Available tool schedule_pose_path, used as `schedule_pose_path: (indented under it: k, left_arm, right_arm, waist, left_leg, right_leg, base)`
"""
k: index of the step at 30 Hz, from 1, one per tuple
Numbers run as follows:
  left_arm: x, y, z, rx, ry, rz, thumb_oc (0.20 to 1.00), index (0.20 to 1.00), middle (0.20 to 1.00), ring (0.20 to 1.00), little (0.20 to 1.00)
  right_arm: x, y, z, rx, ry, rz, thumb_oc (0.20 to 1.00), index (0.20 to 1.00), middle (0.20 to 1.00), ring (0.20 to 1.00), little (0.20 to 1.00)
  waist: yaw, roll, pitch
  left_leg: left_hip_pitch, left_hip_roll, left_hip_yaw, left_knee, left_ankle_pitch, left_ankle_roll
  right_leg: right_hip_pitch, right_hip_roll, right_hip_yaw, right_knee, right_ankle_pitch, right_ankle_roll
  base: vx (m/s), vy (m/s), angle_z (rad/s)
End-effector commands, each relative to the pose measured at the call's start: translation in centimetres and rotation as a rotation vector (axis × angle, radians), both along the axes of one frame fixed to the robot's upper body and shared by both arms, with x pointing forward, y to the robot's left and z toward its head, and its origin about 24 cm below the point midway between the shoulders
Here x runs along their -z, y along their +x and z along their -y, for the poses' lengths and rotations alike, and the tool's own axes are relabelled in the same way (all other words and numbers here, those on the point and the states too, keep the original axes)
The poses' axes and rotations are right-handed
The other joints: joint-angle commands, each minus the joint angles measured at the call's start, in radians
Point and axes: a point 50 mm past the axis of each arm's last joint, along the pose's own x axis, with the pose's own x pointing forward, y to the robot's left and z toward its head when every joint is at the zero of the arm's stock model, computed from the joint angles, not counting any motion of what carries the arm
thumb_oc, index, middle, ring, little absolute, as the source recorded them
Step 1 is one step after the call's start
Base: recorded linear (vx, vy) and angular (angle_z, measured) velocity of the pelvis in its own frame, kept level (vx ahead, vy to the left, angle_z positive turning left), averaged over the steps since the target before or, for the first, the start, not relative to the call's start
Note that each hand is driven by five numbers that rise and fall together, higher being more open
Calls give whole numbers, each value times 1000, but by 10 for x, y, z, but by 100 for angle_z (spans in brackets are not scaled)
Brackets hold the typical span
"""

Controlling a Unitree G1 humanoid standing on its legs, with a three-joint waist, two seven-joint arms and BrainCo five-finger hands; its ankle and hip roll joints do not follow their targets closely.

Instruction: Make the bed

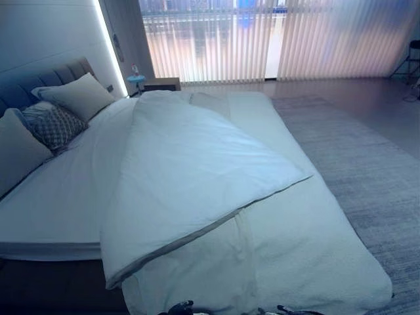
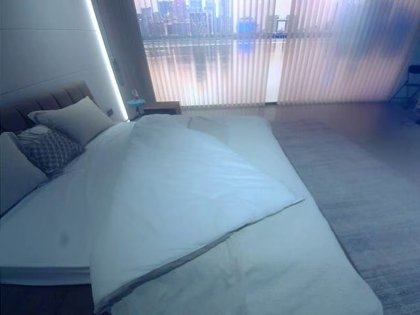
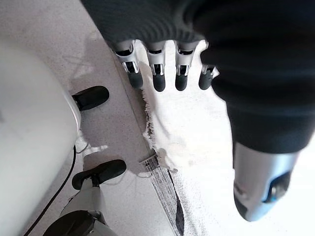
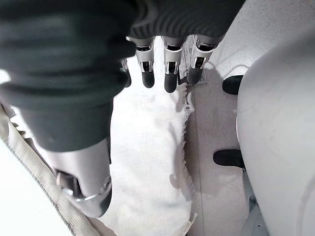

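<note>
The bed carries a white duvet (image 1: 197, 164) whose near left corner is folded back diagonally, with its grey edge (image 1: 210, 226) running across the lower half. Beside the fold, the left part of the white sheet (image 1: 46, 203) lies bare. At the head end a plain pillow (image 1: 82, 95), a patterned cushion (image 1: 56, 126) and another pillow (image 1: 16, 151) lean on the padded headboard (image 1: 39, 79). My left hand (image 3: 158, 71) hangs over a pale floor cloth, fingers straight, holding nothing. My right hand (image 4: 170, 73) hangs likewise, open and empty.
A bedside table (image 1: 162, 84) stands beyond the bed's far corner, before a window with vertical blinds (image 1: 262, 39). A grey rug (image 1: 367, 170) lies along the bed's right side. Under both hands, a white floor cloth with a frayed edge (image 3: 197, 147) meets bare floor.
</note>
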Motion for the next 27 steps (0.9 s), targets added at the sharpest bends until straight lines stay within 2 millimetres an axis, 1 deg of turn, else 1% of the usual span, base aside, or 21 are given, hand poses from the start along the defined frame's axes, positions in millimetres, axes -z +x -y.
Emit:
schedule_pose_path:
  k: [1, 2, 4, 6, 7, 9, 10, 11, 13, 14, 16, 19, 20, 21, 22, 23, 26, 27]
  left_arm:
    - [-5, 18, 4, -38, -28, 28, 1000, 1000, 1000, 1000, 1000]
    - [-5, 18, 4, -38, -28, 28, 1000, 1000, 1000, 1000, 1000]
    - [-6, 21, 4, -99, -53, 32, 1000, 1000, 1000, 1000, 1000]
    - [-9, 29, 6, -149, -97, 59, 1000, 1000, 1000, 1000, 1000]
    - [-16, 44, 8, -227, -140, 110, 1000, 1000, 1000, 1000, 1000]
    - [-17, 47, 9, -227, -145, 119, 1000, 1000, 1000, 1000, 1000]
    - [-21, 55, 11, -282, -180, 144, 1000, 1000, 1000, 1000, 1000]
    - [-32, 76, 13, -375, -243, 212, 1000, 1000, 1000, 1000, 1000]
    - [-46, 99, 16, -458, -296, 274, 1000, 1000, 1000, 1000, 1000]
    - [-61, 119, 18, -520, -353, 341, 1000, 1000, 1000, 1000, 1000]
    - [-76, 139, 19, -563, -400, 388, 1000, 1000, 1000, 1000, 1000]
    - [-111, 176, 19, -685, -503, 518, 1000, 1000, 1000, 1000, 1000]
    - [-119, 184, 19, -699, -520, 539, 1000, 1000, 1000, 1000, 1000]
    - [-144, 205, 20, -743, -589, 617, 1000, 1000, 1000, 1000, 1000]
    - [-145, 205, 20, -743, -590, 618, 1000, 1000, 1000, 1000, 1000]
    - [-161, 217, 22, -770, -644, 662, 1000, 1000, 1000, 1000, 1000]
    - [-185, 231, 23, -806, -754, 728, 1000, 1000, 1000, 1000, 1000]
    - [-190, 234, 22, -814, -780, 742, 1000, 1000, 1000, 1000, 1000]
  right_arm:
    - [0, 5, -9, -6, 13, 10, 1000, 1000, 1000, 1000, 1000]
    - [0, 5, -9, -6, 13, 10, 1000, 1000, 1000, 1000, 1000]
    - [0, 4, -8, 3, 13, 14, 1000, 1000, 1000, 1000, 1000]
    - [0, 6, -8, 0, 14, 22, 1000, 1000, 1000, 1000, 1000]
    - [-1, 7, -8, 5, 18, 32, 1000, 1000, 1000, 1000, 1000]
    - [-1, 8, -6, 4, 14, 37, 1000, 1000, 1000, 1000, 1000]
    - [-2, 10, -6, 8, 17, 44, 1000, 1000, 1000, 1000, 1000]
    - [-5, 17, -7, 2, 27, 80, 1000, 1000, 1000, 1000, 1000]
    - [-9, 25, -5, 3, 27, 110, 1000, 1000, 1000, 1000, 1000]
    - [-13, 36, -5, 3, 32, 153, 1000, 1000, 1000, 1000, 1000]
    - [-19, 49, -6, -8, 39, 194, 1000, 1000, 1000, 1000, 1000]
    - [-33, 73, -8, -11, 56, 290, 1000, 1000, 1000, 1000, 1000]
    - [-35, 78, -8, 1, 60, 309, 1000, 1000, 1000, 1000, 1000]
    - [-44, 90, -9, 13, 77, 366, 1000, 1000, 1000, 1000, 1000]
    - [-45, 91, -9, 13, 77, 367, 1000, 1000, 1000, 1000, 1000]
    - [-50, 99, -10, 12, 79, 400, 1000, 1000, 1000, 1000, 1000]
    - [-58, 110, -9, 32, 88, 446, 1000, 1000, 1000, 1000, 1000]
    - [-60, 112, -9, 33, 92, 457, 1000, 1000, 1000, 1000, 1000]
  waist:
    - [-19, -51, 22]
    - [-19, -51, 22]
    - [-20, -55, 27]
    - [-23, -56, 34]
    - [-28, -56, 41]
    - [-30, -55, 44]
    - [-33, -54, 51]
    - [-43, -54, 71]
    - [-52, -56, 99]
    - [-58, -59, 127]
    - [-62, -62, 160]
    - [-68, -67, 221]
    - [-73, -67, 230]
    - [-83, -80, 271]
    - [-84, -80, 270]
    - [-91, -91, 295]
    - [-102, -101, 313]
    - [-105, -101, 313]
  left_leg:
    - [48, -18, 64, 6, -74, 37]
    - [48, -18, 64, 6, -74, 37]
    - [43, -17, 67, 6, -71, 35]
    - [35, -15, 69, 6, -68, 34]
    - [25, -14, 72, 6, -64, 31]
    - [21, -14, 73, 6, -63, 30]
    - [14, -13, 74, 6, -59, 29]
    - [-4, -10, 79, 6, -49, 23]
    - [-32, -7, 80, 6, -35, 19]
    - [-57, -5, 80, 6, -24, 15]
    - [-93, 0, 79, 6, -12, 14]
    - [-149, 1, 72, 6, 9, 17]
    - [-163, -1, 76, 6, 17, 17]
    - [-209, -5, 90, 61, 22, 17]
    - [-217, -4, 88, 69, 18, 18]
    - [-282, -8, 88, 144, 3, 16]
    - [-411, -7, 84, 275, -37, 19]
    - [-437, -2, 85, 297, -44, 20]
  right_leg:
    - [-46, -57, 59, 4, 22, 95]
    - [-46, -57, 59, 4, 22, 95]
    - [-53, -55, 62, 4, 24, 95]
    - [-63, -54, 63, 4, 27, 96]
    - [-73, -53, 64, 4, 30, 96]
    - [-78, -53, 64, 4, 31, 97]
    - [-84, -52, 64, 4, 33, 96]
    - [-103, -49, 63, 4, 39, 96]
    - [-132, -46, 62, 4, 50, 95]
    - [-158, -42, 61, 4, 63, 94]
    - [-204, -33, 65, 18, 75, 93]
    - [-295, -21, 70, 82, 73, 88]
    - [-315, -20, 68, 96, 69, 87]
    - [-360, -25, 59, 137, 61, 85]
    - [-365, -25, 58, 141, 60, 85]
    - [-406, -29, 52, 177, 57, 83]
    - [-514, -36, 41, 285, 36, 82]
    - [-539, -40, 41, 301, 32, 81]
  base:
    - [0, 0, 0]
    - [0, 0, 0]
    - [-9, -8, -5]
    - [-26, -11, -9]
    - [-28, -6, -6]
    - [-28, -3, -5]
    - [-80, -14, -5]
    - [-119, -20, -3]
    - [-180, -31, -3]
    - [-215, -39, -2]
    - [-226, -42, 1]
    - [-217, -31, -4]
    - [-255, -38, -5]
    - [-177, -29, -3]
    - [-254, -46, 3]
    - [-178, -33, 5]
    - [-171, -10, 29]
    - [-113, 5, 10]
